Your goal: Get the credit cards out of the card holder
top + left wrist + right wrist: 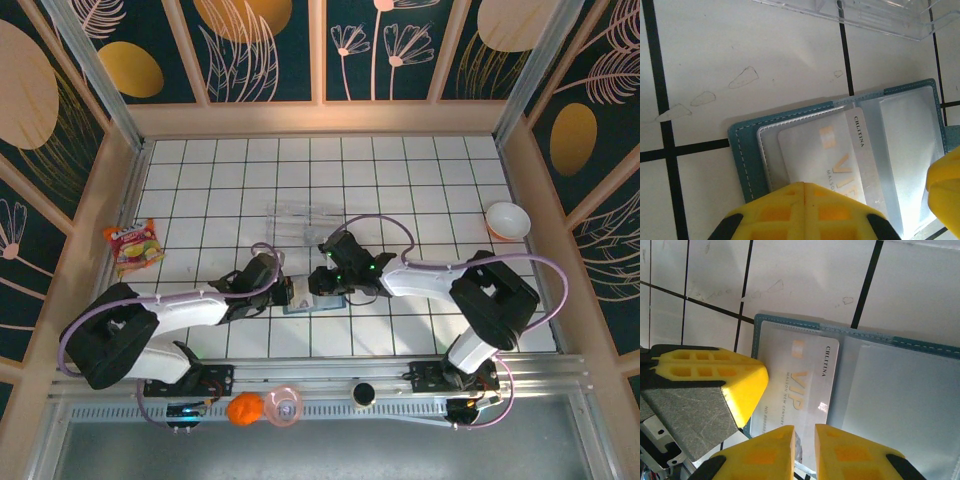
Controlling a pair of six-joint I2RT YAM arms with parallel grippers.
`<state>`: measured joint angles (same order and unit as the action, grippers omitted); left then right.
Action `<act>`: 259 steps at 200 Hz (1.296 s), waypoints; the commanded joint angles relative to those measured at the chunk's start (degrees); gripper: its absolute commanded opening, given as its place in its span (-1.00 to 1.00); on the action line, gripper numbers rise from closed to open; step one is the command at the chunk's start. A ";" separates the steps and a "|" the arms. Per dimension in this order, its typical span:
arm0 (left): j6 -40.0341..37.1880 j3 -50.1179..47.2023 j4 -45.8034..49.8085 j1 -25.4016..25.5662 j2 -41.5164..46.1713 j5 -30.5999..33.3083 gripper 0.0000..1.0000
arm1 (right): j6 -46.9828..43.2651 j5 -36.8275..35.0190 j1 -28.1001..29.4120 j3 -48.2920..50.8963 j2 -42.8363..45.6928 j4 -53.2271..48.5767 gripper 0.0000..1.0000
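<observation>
Snack packet: a red and yellow printed foil snack packet [135, 246] lies on the white tiled table [420, 180] close to the left wall, well apart from both arms.
Left gripper: the left gripper [805, 189] is clenched, its yellow fingers [765, 215] meeting along one seam. Its tip lies over the left end of the card holder. Contact with the holder cannot be told.
Tray: a clear rectangular plastic tray [300, 222] lies beyond both grippers, near the far edge of the card holder and apart from it.
Card holder: the small teal-blue folding card holder [740, 150] lies open and flat on the table between the two grippers, its clear sleeves facing up.
Credit card: one pale whitish-grey flat rectangular credit card [810, 375] with gold "VIP" lettering lies on the left page of the card holder, one long edge along the fold. Whether it sits under the clear sleeve cannot be told.
Right gripper: the right gripper [804, 437] has its yellow fingers [855, 455] nearly together with a narrow gap, at the near end of the credit card. Whether it clamps the card cannot be told.
Bowl: a round white bowl [507, 220] stands near the right wall, well apart from the card holder.
</observation>
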<state>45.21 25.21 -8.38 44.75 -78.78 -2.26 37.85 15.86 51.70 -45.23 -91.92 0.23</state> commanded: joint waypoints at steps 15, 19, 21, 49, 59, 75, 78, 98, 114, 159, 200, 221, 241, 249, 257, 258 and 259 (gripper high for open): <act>0.27 -1.03 0.65 0.16 -1.34 1.29 -1.00 | 0.33 3.32 -0.95 0.47 -1.44 2.59 -0.60; 0.30 -1.19 0.57 0.16 -1.60 1.32 -1.00 | 0.48 3.84 -1.09 0.49 -1.62 2.96 -0.59; 0.31 -1.25 0.50 0.16 -1.72 1.32 -1.00 | 0.65 4.18 -1.19 0.54 -1.69 3.14 -0.59; 0.98 -2.69 -1.05 0.16 -2.20 0.93 -1.00 | 1.38 7.92 -1.99 1.20 -3.21 5.36 -0.58; 1.28 -3.22 -1.60 0.16 -2.04 0.72 -1.00 | 1.51 8.58 -2.31 1.35 -3.83 5.81 -0.58; 1.52 -3.84 -2.02 0.15 -1.57 0.67 -1.00 | 1.86 9.69 -3.03 1.65 -4.74 6.71 -0.58; 1.59 -3.92 -2.07 0.09 -1.55 0.76 -1.00 | 1.88 9.79 -3.09 1.76 -4.90 6.81 -0.58; 1.55 -4.16 -2.14 0.20 -1.13 0.74 -1.00 | 2.12 10.23 -3.58 1.57 -6.24 6.80 -0.58; 1.46 -4.16 -2.25 0.16 -1.19 0.65 -1.00 | 2.61 10.24 -3.79 1.39 -7.04 6.63 -0.57; 1.46 -4.47 -2.91 0.12 -1.49 0.23 -1.00 | 5.24 11.74 -4.92 1.81 -8.27 7.18 -0.55; 1.70 -4.76 -3.53 0.14 -1.64 -0.21 -1.00 | 7.02 13.92 -5.68 2.16 -9.38 8.82 -0.54; 1.71 -4.88 -3.86 0.09 -1.90 -0.60 -1.00 | 7.35 14.74 -5.90 2.08 -10.12 9.42 -0.54; 1.77 -4.90 -3.93 0.09 -2.09 -0.73 -1.00 | 7.84 15.02 -5.91 2.16 -10.71 9.51 -0.57; 1.72 -4.89 -3.92 0.16 -1.99 -0.78 -1.00 | 8.00 14.99 -6.01 2.46 -10.55 9.93 -0.61; 1.72 -5.00 -3.92 0.16 -1.82 -0.75 -1.00 | 8.08 14.99 -6.08 2.68 -10.36 10.18 -0.65; 1.72 -5.00 -3.88 0.16 -1.77 -0.74 -1.00 | 8.10 14.99 -6.04 2.69 -10.33 10.21 -0.66; 1.72 -5.00 -3.90 0.16 -1.75 -0.73 -1.00 | 8.11 14.99 -6.06 2.69 -10.27 10.22 -0.67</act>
<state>46.35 22.00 -15.53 44.75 -79.35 -2.50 44.95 30.96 46.04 -44.12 -100.68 9.67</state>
